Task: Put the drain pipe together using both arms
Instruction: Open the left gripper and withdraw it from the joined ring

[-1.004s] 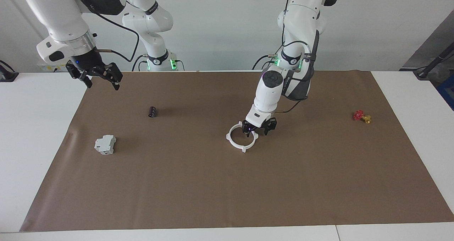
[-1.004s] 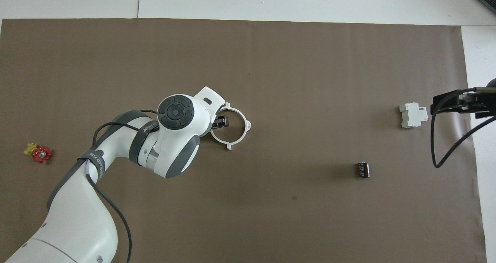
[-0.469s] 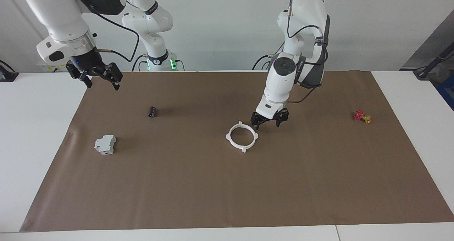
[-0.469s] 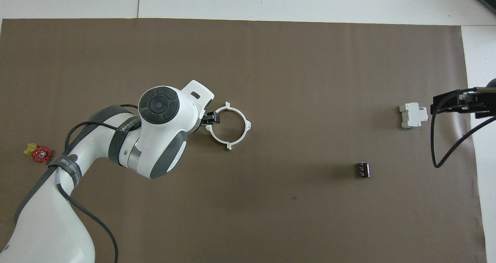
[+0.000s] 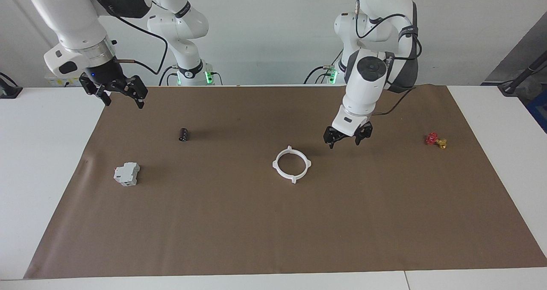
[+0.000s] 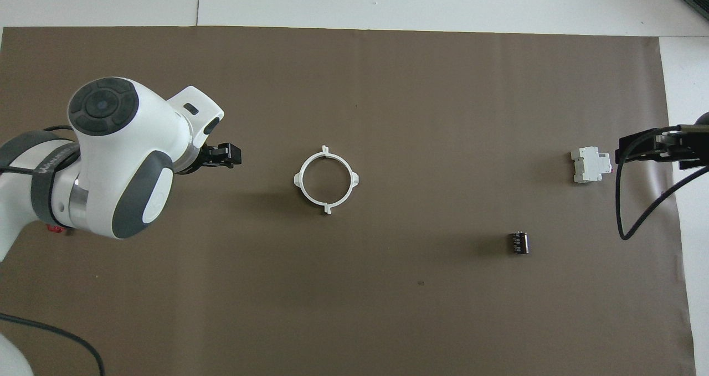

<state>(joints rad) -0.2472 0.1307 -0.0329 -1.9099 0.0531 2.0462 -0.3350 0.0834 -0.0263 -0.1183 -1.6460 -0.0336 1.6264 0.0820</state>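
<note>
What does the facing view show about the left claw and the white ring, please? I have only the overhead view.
Observer: The left claw hangs open in the air, clear of the ring, which lies flat on the brown mat.
Operator: What is hidden under that arm?
Observer: A small red and yellow valve, toward the left arm's end of the mat.
Operator: And the right one?
Observer: The right claw hangs open, high above the mat's edge.

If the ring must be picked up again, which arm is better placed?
Left, probably. The left gripper, open, hangs over the mat close beside the ring. The right gripper waits at the mat's edge, past the black cylinder.
</note>
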